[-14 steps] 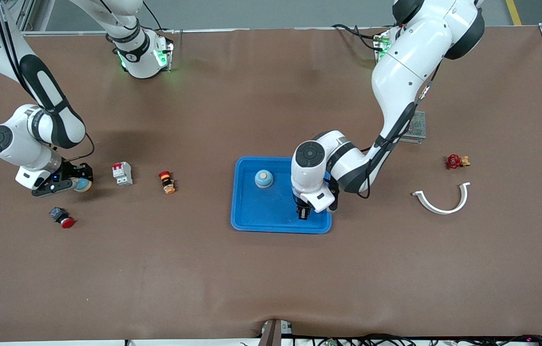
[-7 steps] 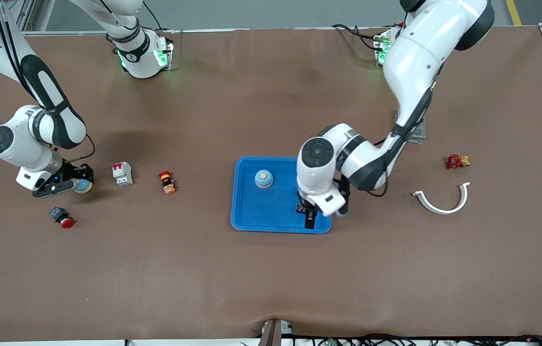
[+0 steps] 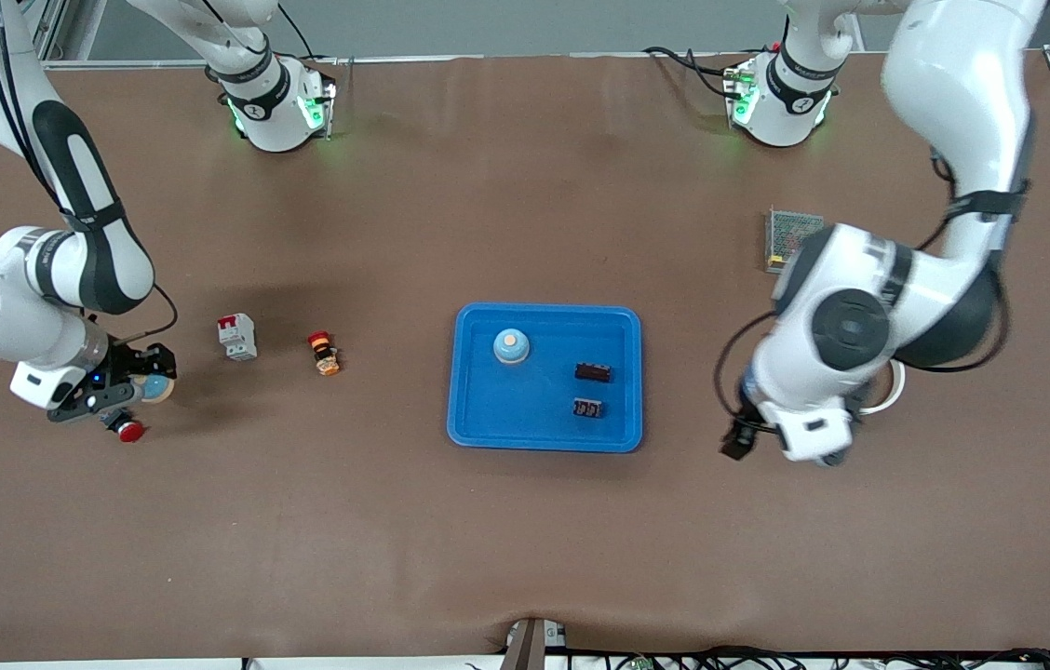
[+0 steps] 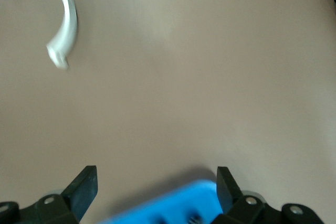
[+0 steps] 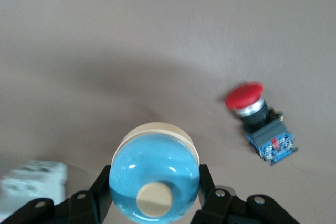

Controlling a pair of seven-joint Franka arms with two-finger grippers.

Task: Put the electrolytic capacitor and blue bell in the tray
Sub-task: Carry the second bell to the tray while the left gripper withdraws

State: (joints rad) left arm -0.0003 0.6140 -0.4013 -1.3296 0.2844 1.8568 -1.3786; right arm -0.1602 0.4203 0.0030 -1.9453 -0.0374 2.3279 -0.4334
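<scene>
The bright-blue tray [image 3: 473,423] lies mid-table; its corner [image 4: 173,208] also shows in the left wrist view. In it stand one blue bell [image 3: 511,346] and two small dark parts [image 3: 592,372] [image 3: 587,408]; which of them is the electrolytic capacitor I cannot tell. My left gripper [image 3: 737,439] [image 4: 156,187] hangs open and empty over the table beside the tray, toward the left arm's end. My right gripper [image 3: 136,391] [image 5: 155,190] is shut on a second blue bell [image 3: 154,385] [image 5: 155,174], a blue dome with a cream button, over the table at the right arm's end.
A red push button [image 3: 127,430] [image 5: 257,116] lies just by the right gripper. A white-and-red breaker [image 3: 237,336] and a small orange button [image 3: 324,354] sit between it and the tray. A white curved piece [image 4: 65,19] and a metal mesh box [image 3: 790,233] lie near the left arm.
The left gripper opened, left a dark part in the tray and swung off toward the left arm's end. The right gripper shifted slightly toward the front camera with its bell.
</scene>
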